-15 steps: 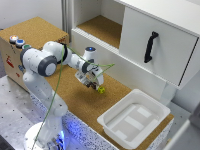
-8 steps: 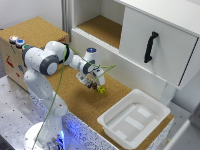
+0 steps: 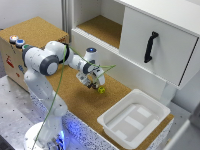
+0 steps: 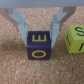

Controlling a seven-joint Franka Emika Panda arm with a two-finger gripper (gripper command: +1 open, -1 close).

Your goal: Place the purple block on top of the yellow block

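The purple block, a dark cube with yellow letters, sits between my gripper's two fingers, which press on its sides. It rests on the cork surface. The yellow block is a bright yellow-green cube with dark marks; it rests on the cork right beside the purple block, with a small gap between them. In the exterior view my gripper points down at the cork, with the yellow block just to its right; the purple block is mostly hidden under the fingers there.
A white tray lies on the cork at the exterior view's lower right. A white cabinet with a black handle and an open shelf stands behind. A wooden box with buttons is at the left.
The gripper has stayed by the yellow block, perhaps a little lower; nothing else has visibly moved.
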